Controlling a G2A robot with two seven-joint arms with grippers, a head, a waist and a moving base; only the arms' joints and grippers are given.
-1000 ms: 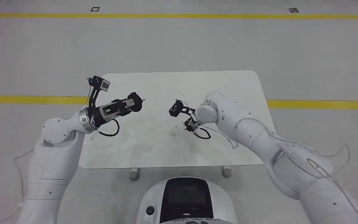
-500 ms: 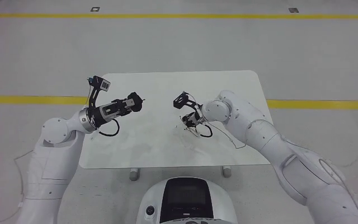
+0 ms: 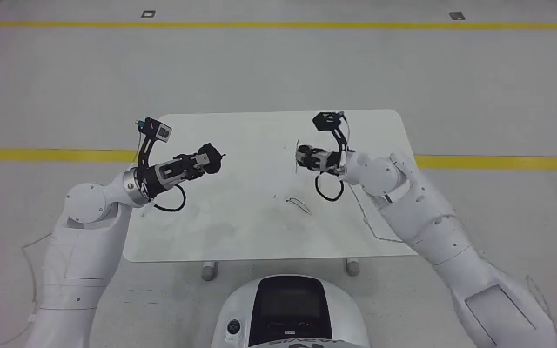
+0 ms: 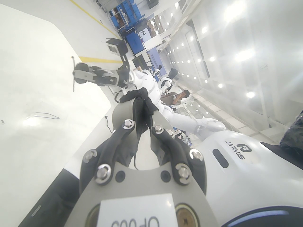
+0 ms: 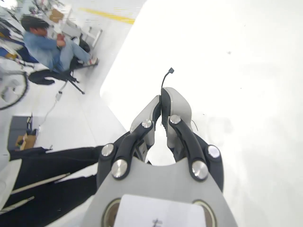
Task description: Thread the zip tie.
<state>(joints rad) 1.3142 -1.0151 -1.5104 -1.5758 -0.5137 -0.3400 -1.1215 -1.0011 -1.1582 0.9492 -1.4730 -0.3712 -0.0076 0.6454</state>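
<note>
A thin black zip tie (image 5: 165,77) sticks out past the tips of my right gripper (image 5: 161,96), which is shut on it, head end away from the wrist. The right gripper (image 3: 298,157) hangs above the middle of the white table (image 3: 261,130). In the left wrist view the same gripper (image 4: 77,74) holds the tie (image 4: 73,86) crosswise, both ends free. My left gripper (image 3: 218,157) hovers over the table's left side, pointing at the right one, a gap between them. Its jaws (image 4: 139,100) are shut, with soft black material bunched at the tips.
A thin dark loop-shaped strip (image 3: 297,204) lies flat on the table between the arms, nearer the front; it appears in the left wrist view too (image 4: 46,115). The rounded table edge and bare floor are well away from the right gripper.
My right arm has risen from the table's middle, where it was low by the dark strip, and shifted a little with the zip tie. The left arm has not moved.
</note>
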